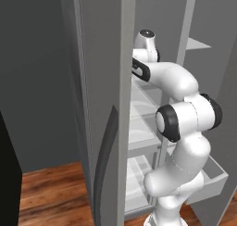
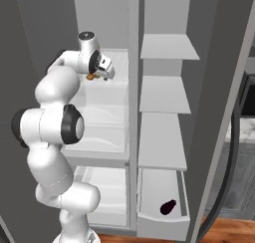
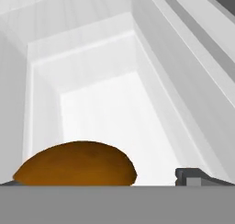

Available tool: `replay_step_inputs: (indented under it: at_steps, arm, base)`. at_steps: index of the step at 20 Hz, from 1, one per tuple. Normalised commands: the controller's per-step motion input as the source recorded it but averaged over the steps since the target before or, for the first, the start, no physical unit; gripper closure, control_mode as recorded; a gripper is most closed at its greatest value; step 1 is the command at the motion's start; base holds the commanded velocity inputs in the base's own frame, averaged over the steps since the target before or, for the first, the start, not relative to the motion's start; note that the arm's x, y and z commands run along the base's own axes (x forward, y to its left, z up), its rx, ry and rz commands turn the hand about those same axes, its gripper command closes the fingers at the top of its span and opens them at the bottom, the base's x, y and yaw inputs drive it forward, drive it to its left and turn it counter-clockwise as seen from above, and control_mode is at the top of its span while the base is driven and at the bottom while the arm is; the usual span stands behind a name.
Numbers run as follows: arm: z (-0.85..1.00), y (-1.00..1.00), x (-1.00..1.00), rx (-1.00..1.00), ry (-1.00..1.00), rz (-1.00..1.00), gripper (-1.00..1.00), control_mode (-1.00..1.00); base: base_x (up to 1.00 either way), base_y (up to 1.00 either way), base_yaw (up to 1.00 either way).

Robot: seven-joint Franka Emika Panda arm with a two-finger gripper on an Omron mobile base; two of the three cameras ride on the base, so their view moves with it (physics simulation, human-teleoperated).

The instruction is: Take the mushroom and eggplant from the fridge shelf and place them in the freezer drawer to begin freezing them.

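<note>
My tool (image 2: 102, 73) hangs wide open just over the mushroom (image 3: 75, 164) on the fridge shelf (image 2: 107, 95); closing off-centre, I reckon, could squirt it away. The eggplant (image 2: 168, 206) lies in the freezer drawer (image 2: 160, 222).

The mushroom (image 3: 75, 164) sits right at the gripper (image 2: 101, 75) mouth. White shelf walls hem both sides; beyond it lies the white back wall.
</note>
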Motion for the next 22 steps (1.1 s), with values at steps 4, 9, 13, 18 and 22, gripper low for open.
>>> replay_step_inputs:
  at_steps: [4, 9, 13, 18, 22]
  arm:
    - [-0.60, 0.00, -0.06, -0.03, 0.03, 0.07, 1.00, -1.00]
    - [-0.38, 0.00, -0.04, -0.01, 0.01, 0.03, 1.00, -1.00]
    - [0.00, 0.00, -0.07, 0.00, 0.00, 0.00, 1.00, -1.00]
    - [0.00, 0.00, -0.79, 0.00, 0.01, 0.00, 1.00, -1.00]
    - [0.00, 0.00, -1.00, 0.00, 0.00, 0.00, 1.00, -1.00]
  base:
    - [0.00, 0.00, 0.00]
    - [0.00, 0.00, 0.00]
    - [0.00, 0.00, 0.00]
    - [0.00, 0.00, 0.00]
    - [0.00, 0.00, 0.00]
